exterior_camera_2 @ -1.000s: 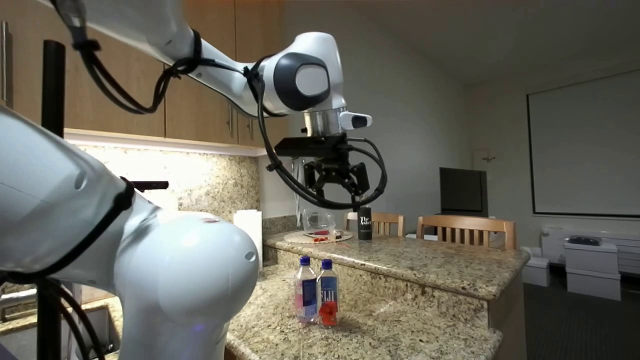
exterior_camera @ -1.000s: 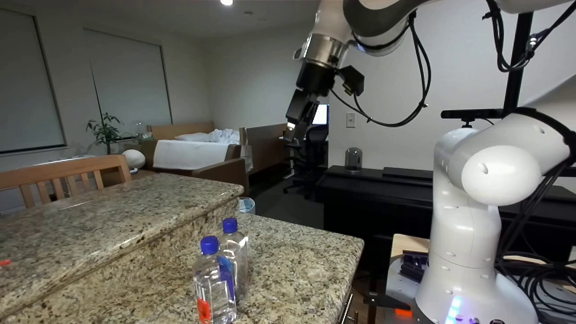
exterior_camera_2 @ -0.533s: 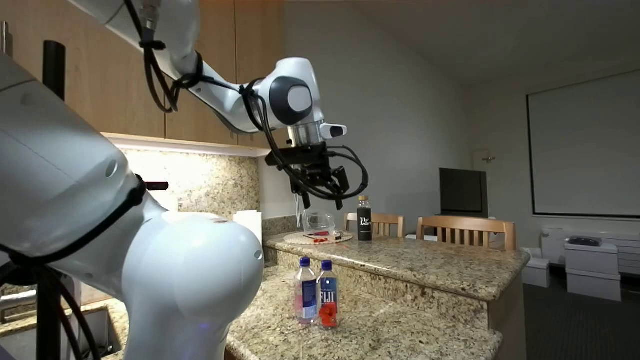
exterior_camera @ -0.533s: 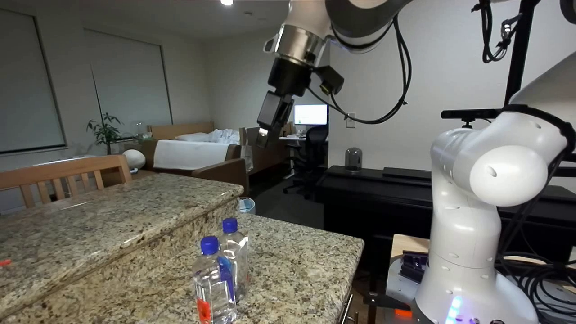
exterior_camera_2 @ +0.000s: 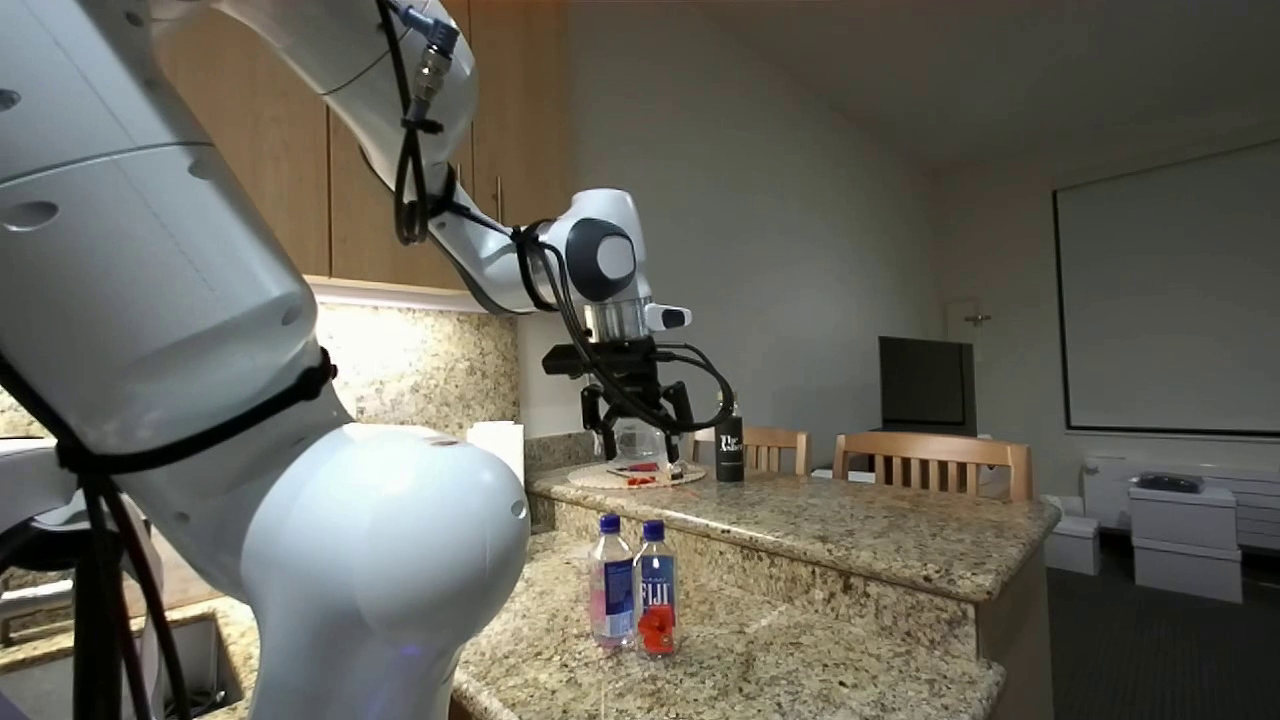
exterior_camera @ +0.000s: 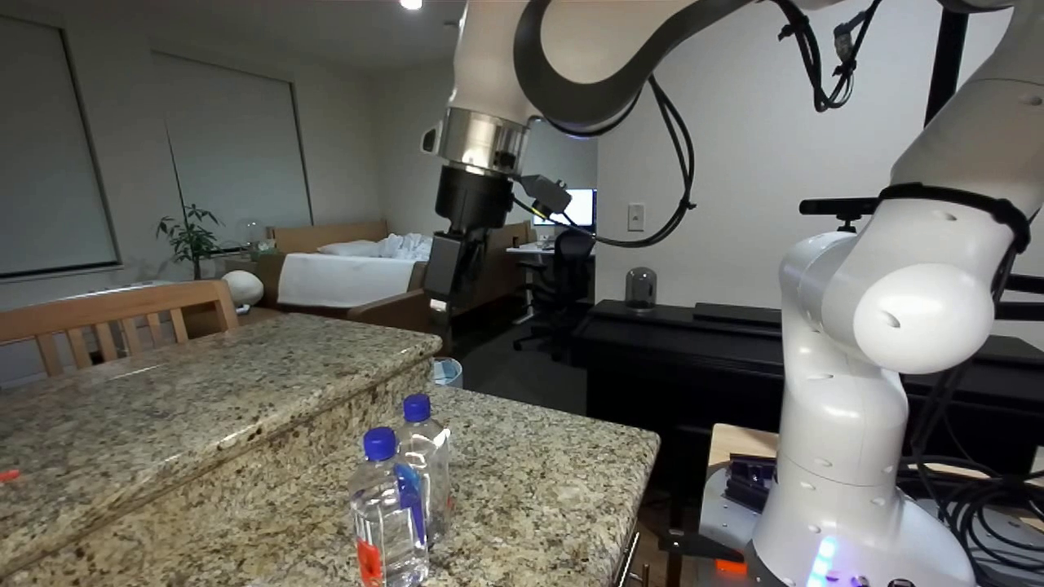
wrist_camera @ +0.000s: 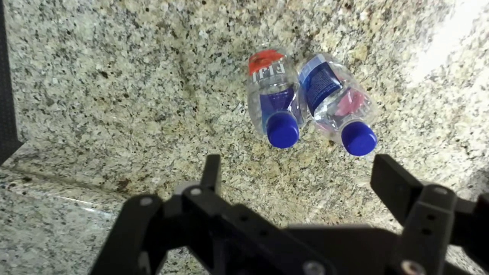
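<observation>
Jaws wide apart, up in the air

In an exterior view, the white robot arm (exterior_camera_2: pixel 385 540) fills the left. Next to it is a white roll (exterior_camera_2: pixel 497 445), partly hidden. Then a pink-and-blue bottle (exterior_camera_2: pixel 612 590) stands upright on the low stone counter (exterior_camera_2: pixel 790 665). Behind it, on the high counter (exterior_camera_2: pixel 850 520), lies a round mat (exterior_camera_2: pixel 588 479) with small red things (exterior_camera_2: pixel 641 480) on it. The black gripper (exterior_camera_2: pixel 640 456) hangs higher than the pink-and-blue bottle and apart from it, and its jaws are spread wide. The FIJI bottle (exterior_camera_2: pixel 656 582), with a red flower (exterior_camera_2: pixel 657 628), stands upright just to the right of the first one; I cannot tell if they touch. Farther right is a black bottle (exterior_camera_2: pixel 729 452), then a wooden chair (exterior_camera_2: pixel 920 442), and last some white boxes (exterior_camera_2: pixel 1186 562).
</observation>
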Controlling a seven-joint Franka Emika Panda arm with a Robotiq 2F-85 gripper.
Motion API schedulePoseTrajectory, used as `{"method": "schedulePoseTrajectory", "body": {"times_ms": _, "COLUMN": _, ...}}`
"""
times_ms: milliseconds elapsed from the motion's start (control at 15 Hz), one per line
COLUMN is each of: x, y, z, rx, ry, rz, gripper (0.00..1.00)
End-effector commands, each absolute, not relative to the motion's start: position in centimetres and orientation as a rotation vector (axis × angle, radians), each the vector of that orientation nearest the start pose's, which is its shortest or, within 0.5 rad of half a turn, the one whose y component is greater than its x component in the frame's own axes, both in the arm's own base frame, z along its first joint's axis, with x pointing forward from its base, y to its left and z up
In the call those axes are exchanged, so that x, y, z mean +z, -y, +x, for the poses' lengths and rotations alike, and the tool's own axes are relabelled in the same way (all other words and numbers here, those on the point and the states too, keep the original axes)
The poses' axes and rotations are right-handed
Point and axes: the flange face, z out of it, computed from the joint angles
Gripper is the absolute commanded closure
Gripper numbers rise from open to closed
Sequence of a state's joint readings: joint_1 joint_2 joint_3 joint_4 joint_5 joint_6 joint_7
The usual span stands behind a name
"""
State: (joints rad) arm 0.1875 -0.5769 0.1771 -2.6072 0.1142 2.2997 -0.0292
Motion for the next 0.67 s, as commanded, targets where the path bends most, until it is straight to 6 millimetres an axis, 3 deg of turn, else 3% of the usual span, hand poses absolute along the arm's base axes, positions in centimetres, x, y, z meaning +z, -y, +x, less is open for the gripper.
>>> {"method": "schedulePoseTrajectory", "body": {"times_ms": 0, "x": 46.5, "y": -14.4, "z": 36.5, "rx": -0.407, "ry": 0.48, "rz": -3.038, "gripper": 0.0}}
{"method": "schedulePoseTrajectory", "body": {"times_ms": 200, "x": 47.0, "y": -14.0, "z": 36.1, "rx": -0.417, "ry": 0.496, "rz": -3.009, "gripper": 0.0}}
{"method": "schedulePoseTrajectory", "body": {"times_ms": 600, "x": 45.8, "y": -14.0, "z": 34.1, "rx": -0.217, "ry": 0.66, "rz": -2.89, "gripper": 0.0}}
